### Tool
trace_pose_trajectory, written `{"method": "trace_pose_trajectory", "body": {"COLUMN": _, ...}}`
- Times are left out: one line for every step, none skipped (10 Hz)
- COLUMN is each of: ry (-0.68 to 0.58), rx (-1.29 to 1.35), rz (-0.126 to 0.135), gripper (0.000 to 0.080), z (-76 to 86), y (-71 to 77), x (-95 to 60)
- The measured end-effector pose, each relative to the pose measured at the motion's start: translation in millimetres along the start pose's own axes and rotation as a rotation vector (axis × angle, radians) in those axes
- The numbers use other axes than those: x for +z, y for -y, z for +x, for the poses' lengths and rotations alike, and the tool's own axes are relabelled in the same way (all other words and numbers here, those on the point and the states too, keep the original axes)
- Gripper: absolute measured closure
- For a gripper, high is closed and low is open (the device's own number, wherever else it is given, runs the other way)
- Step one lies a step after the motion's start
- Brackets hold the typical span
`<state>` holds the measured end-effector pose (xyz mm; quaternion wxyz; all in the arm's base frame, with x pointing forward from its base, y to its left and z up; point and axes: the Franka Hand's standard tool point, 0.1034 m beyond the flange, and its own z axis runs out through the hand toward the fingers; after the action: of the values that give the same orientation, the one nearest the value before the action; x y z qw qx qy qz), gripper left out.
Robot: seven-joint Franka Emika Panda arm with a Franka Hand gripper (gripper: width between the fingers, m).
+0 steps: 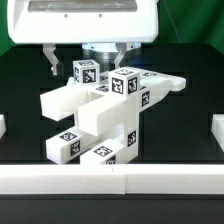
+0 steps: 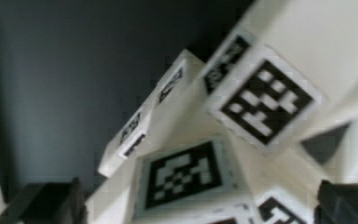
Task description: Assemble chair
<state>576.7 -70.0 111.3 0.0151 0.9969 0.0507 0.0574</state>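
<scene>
The black table (image 1: 25,105) fills most of the exterior view, edged by a low white rail (image 1: 110,178) along the near side and short white blocks at either edge. On its middle stands the chair (image 1: 100,120), a blocky white cluster of joined pieces: a flat panel spreads toward the exterior view's left, a long bar runs from the far right down toward the near left, and that line is the structure's long axis. Upright blocks rise from the centre, and squat blocks sit at the near end. Above and behind hangs the white body of the arm (image 1: 95,20), with the gripper (image 1: 88,55) just over the far blocks. Its jaws stand spread wide and close on nothing; one dark finger (image 1: 50,62) hangs free of the parts on the exterior view's left. In the wrist view the chair (image 2: 247,110) looms close between the two dark fingertips (image 2: 43,200), untouched. Square black-and-white tag stickers (image 1: 125,84) mark many faces; they carry patterns only, no readable writing.
</scene>
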Motion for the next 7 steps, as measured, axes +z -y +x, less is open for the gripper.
{"method": "trace_pose_trajectory", "body": {"ry": 0.002, "rx": -0.037, "rz": -0.004, "gripper": 0.0150, "z": -0.1, "y": -0.5, "x": 0.0}}
{"method": "trace_pose_trajectory", "body": {"ry": 0.004, "rx": -0.126, "rz": -0.007, "gripper": 0.0150, "z": -0.6, "y": -2.2, "x": 0.0}}
{"method": "trace_pose_trajectory", "body": {"ry": 0.004, "rx": -0.172, "rz": -0.008, "gripper": 0.0150, "z": -0.7, "y": -3.1, "x": 0.1}}
{"method": "trace_pose_trajectory", "body": {"ry": 0.004, "rx": -0.178, "rz": -0.009, "gripper": 0.0175, "z": -0.9, "y": -3.3, "x": 0.1}}
{"method": "trace_pose_trajectory", "body": {"ry": 0.004, "rx": -0.175, "rz": -0.009, "gripper": 0.0175, "z": -0.9, "y": -3.3, "x": 0.1}}
{"method": "trace_pose_trajectory", "body": {"ry": 0.004, "rx": -0.160, "rz": -0.009, "gripper": 0.0349, "z": -0.9, "y": -3.4, "x": 0.2}}
{"method": "trace_pose_trajectory", "body": {"ry": 0.004, "rx": -0.139, "rz": -0.009, "gripper": 0.0520, "z": -1.0, "y": -3.4, "x": 0.2}}
